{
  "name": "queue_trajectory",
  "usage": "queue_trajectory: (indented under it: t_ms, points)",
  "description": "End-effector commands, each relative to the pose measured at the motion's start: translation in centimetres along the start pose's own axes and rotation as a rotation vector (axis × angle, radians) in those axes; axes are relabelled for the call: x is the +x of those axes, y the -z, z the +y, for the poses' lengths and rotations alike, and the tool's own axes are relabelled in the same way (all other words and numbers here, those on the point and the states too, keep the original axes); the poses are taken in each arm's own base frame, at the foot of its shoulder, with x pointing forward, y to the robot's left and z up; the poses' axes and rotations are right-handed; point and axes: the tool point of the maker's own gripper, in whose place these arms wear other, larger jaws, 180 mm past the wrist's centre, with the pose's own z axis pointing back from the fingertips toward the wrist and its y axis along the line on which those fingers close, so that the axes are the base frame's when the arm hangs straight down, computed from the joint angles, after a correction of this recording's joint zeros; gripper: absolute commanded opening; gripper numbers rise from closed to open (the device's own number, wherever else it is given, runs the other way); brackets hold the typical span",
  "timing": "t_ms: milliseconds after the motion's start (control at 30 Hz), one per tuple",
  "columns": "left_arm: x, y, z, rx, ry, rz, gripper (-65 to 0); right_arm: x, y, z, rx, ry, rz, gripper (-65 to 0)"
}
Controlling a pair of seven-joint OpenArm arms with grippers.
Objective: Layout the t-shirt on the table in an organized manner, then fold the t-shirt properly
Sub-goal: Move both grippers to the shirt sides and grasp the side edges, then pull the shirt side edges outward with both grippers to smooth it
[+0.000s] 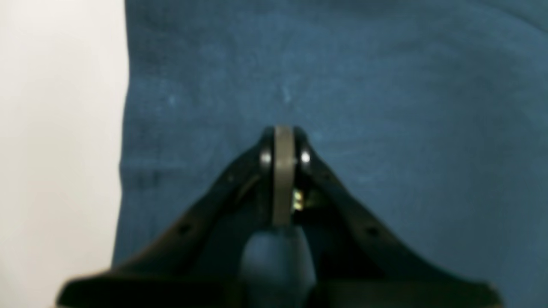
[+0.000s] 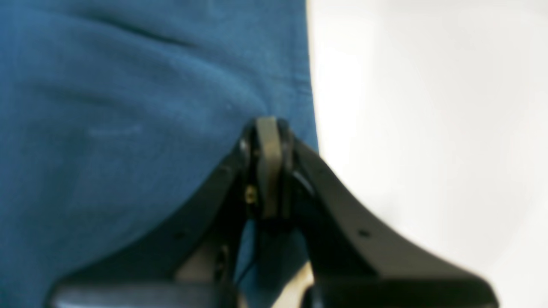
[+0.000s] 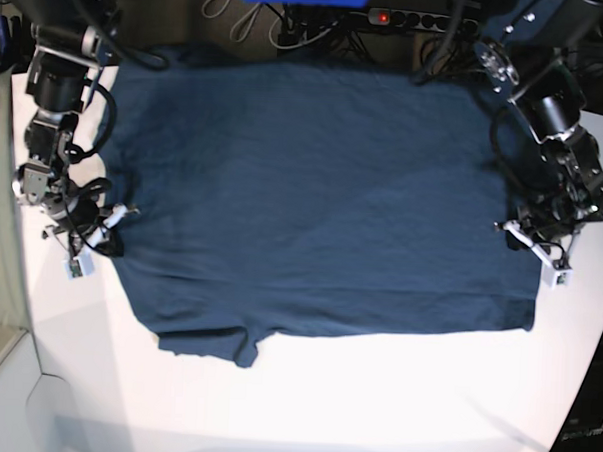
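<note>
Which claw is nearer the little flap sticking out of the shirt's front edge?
Right. Right claw grips the t-shirt edge nearest the flap; left claw grips the far edge.

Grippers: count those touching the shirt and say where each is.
2. The left gripper is on the t-shirt at the base view's right edge; the right gripper at its left edge. Both are shut.

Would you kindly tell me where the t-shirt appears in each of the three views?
Left wrist: t-shirt fills everything right of a white table strip.
Right wrist: it fills the left half.
Base: spread flat across the centre.
Shared landmark: the shirt's straight side edges against the table, beside each shut gripper.
</note>
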Motion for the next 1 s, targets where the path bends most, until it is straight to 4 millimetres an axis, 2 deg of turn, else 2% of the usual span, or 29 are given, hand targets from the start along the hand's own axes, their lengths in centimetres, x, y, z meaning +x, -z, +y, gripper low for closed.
queue_trajectory:
  t_ms: [0, 133, 233, 333, 400, 533, 667, 733, 800, 867, 967]
  points:
    - [1.9, -0.9, 0.4, 0.019, 0.022, -0.037, -64.5, -1.8, -0.4, -0.8, -0.021, -0.032, 0.101, -65.0]
    - [2.4, -2.3, 0.7, 0.059, 0.059, -0.008, -64.5, -3.1, -0.7, -0.8, -0.024, -0.029, 0.144, -65.0]
    - [0.4, -2.5, 1.0, 0.065, 0.058, 0.033, -64.5, -3.5, -0.8, -0.7, -0.022, -0.029, 0.149, -65.0]
    - [0.2, -2.8, 1.3, 0.076, 0.06, 0.019, -64.5, -3.5, -0.8, -0.8, -0.023, -0.028, 0.148, -65.0]
    - [1.9, -3.3, 1.3, 0.083, 0.07, -0.052, -64.5, -3.5, -0.8, -0.7, -0.021, -0.03, 0.148, -65.0]
    - [8.9, -3.9, -0.5, 0.018, 0.048, -0.25, -64.5, -3.5, -0.8, -0.6, -0.019, -0.03, 0.149, -65.0]
    - [14.2, -2.4, -2.8, -0.079, 0.01, -0.332, -64.5, -3.5, -0.5, 0.0, -0.008, -0.023, 0.145, -65.0]
    - [14.5, -0.3, -4.4, -0.127, 0.013, -0.313, -64.5, -3.6, -0.5, 0.1, -0.007, -0.022, 0.146, -65.0]
    - [15.5, 0.9, -5.6, -0.155, 0.024, -0.335, -64.5, -3.6, -0.5, 0.1, -0.007, -0.022, 0.146, -65.0]
    - [15.2, 2.2, -6.4, -0.177, 0.015, -0.355, -64.5, -3.7, -0.5, 0.2, -0.007, -0.021, 0.151, -65.0]
    - [14.1, 3.7, -4.3, -0.099, -0.066, -0.376, -64.5, -4.9, -0.8, 0.4, -0.002, -0.017, 0.168, -65.0]
